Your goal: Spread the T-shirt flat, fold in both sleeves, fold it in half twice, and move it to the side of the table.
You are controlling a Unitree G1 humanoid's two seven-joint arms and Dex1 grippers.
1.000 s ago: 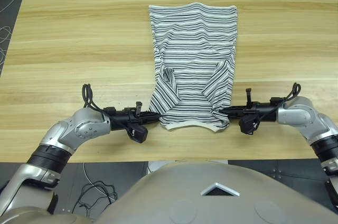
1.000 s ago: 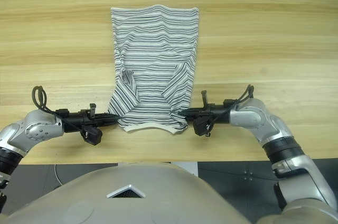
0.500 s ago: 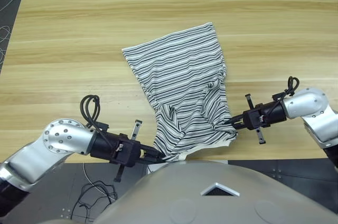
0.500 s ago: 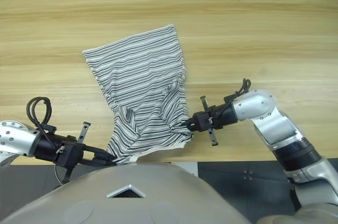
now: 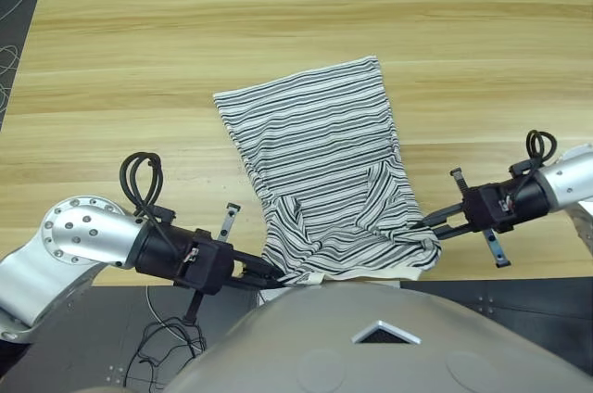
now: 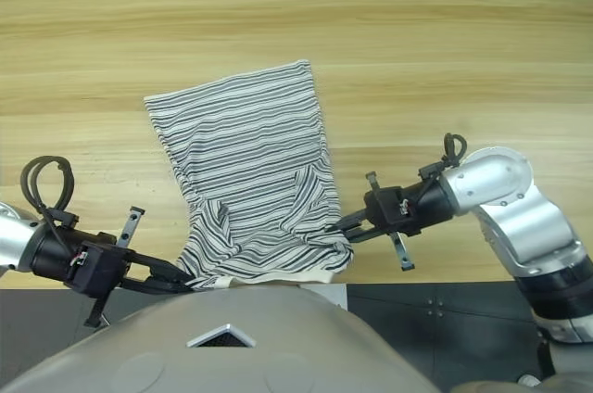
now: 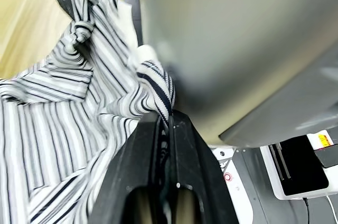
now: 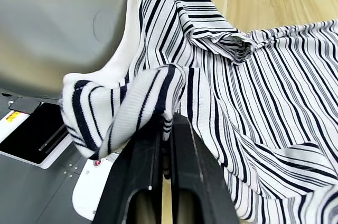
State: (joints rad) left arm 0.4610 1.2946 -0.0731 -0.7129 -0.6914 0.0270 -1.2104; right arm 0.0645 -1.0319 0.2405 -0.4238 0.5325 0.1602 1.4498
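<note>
One striped T-shirt (image 5: pixel 324 166) lies skewed at centre frame on the bench (image 5: pixel 139 41), sleeves folded in, collar at the bench's near edge. Its lower-left corner is clamped in the left hand (image 5: pixel 271 275), its lower-right corner in the right hand (image 5: pixel 424 224).

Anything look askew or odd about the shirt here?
The T-shirt lies skewed on the table, its far edge slanting. Its near corners are bunched where the left gripper and right gripper pinch them at the table's near edge.
</note>
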